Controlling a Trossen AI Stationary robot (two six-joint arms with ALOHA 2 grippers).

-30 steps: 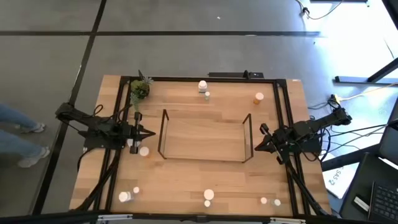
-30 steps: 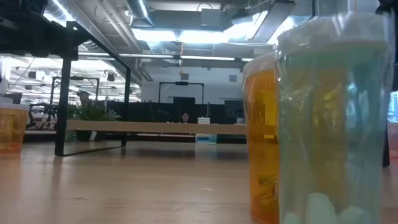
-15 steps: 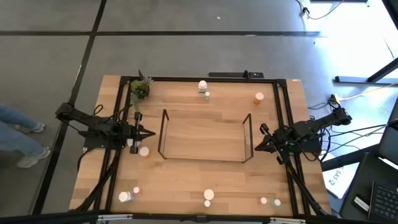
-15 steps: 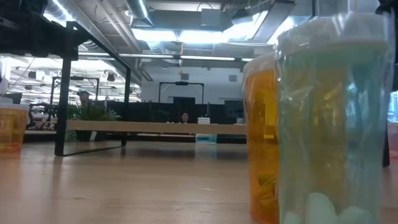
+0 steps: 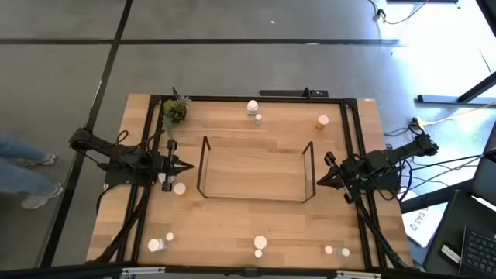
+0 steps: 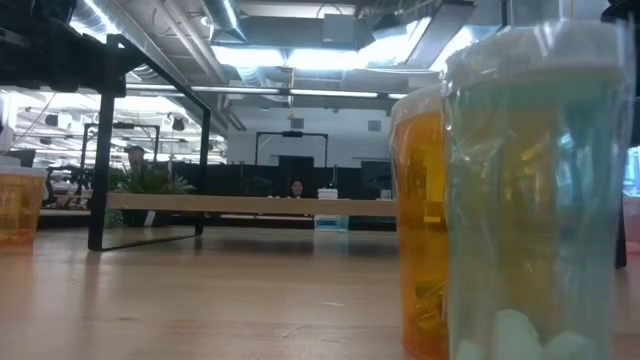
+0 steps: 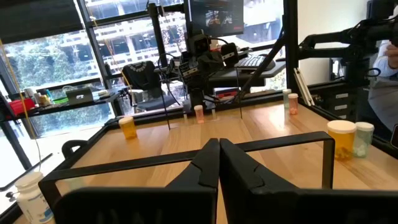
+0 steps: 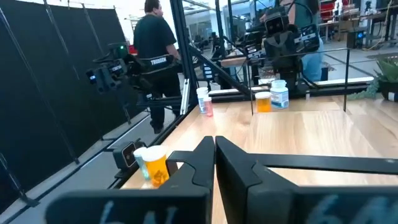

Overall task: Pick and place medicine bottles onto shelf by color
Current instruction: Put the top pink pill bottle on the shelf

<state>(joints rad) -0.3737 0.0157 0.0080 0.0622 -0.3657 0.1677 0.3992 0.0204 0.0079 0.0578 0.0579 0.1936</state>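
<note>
Seen from table height, two medicine bottles stand so close to the lens that they fill the right half of the picture: a teal bottle [image 6: 545, 190] in front and an orange bottle [image 6: 420, 220] just behind it, the two overlapping so that whether they touch is hard to say. This crowding is the first risk, since fingers reaching for one would likely knock the other over. From above, more bottles sit scattered along the near table edge, such as a white-capped bottle [image 5: 260, 243], and others lie at the far edge, including a white-capped orange bottle [image 5: 322, 121]. In the middle stands the shelf [image 5: 256, 172], a low black wire rack with a bare wood surface and no bottle on it. The left gripper [image 5: 184, 165] rests at the shelf's left end with its fingers pressed together, holding nothing, and a pale-capped bottle [image 5: 179, 187] stands just beside it. The right gripper [image 5: 320, 180] waits at the shelf's right end, fingers likewise pressed together and empty. Both sit near the upright end frames, so a careless swing could snag the wire, and sorting by colour could fail where small caps look alike.
</note>
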